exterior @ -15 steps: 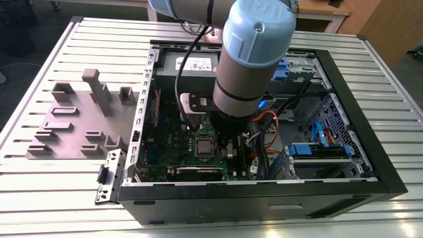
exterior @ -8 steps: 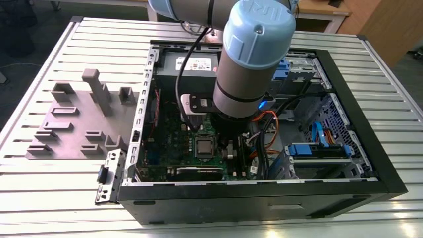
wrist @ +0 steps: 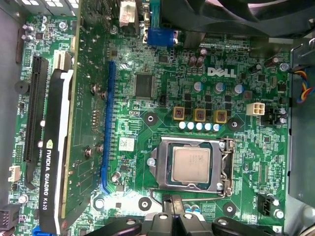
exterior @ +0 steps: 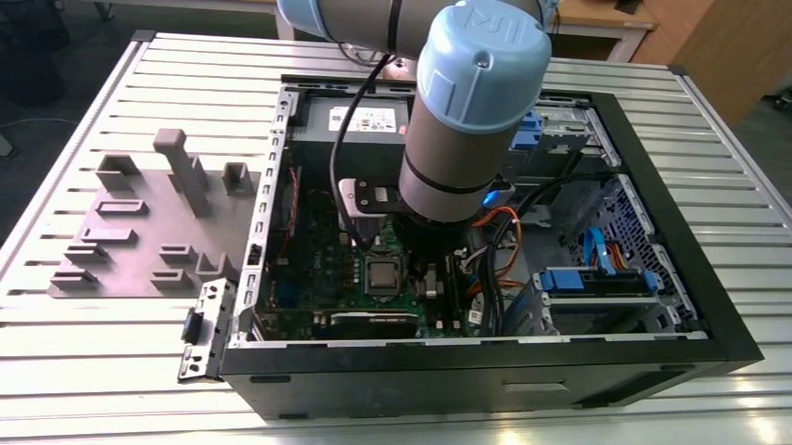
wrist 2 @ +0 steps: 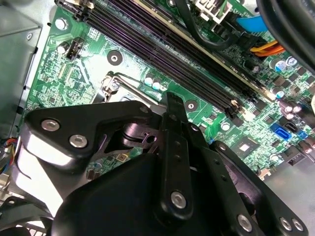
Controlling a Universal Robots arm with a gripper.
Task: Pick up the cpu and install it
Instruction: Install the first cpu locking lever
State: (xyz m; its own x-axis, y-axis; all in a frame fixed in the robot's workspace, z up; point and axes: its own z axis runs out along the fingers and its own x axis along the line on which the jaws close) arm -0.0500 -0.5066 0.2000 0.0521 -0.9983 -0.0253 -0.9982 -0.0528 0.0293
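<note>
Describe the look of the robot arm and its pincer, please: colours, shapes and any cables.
The arm is a thick grey cylinder with a light blue round cap. A black cable runs along it. The pincer is black, built of flat, rounded linkage plates joined by silver bolts.

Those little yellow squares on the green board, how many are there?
3. The yellow squares sit in a row in the first wrist view, above the cpu: one, a middle one, and one. None seems hidden.
</note>
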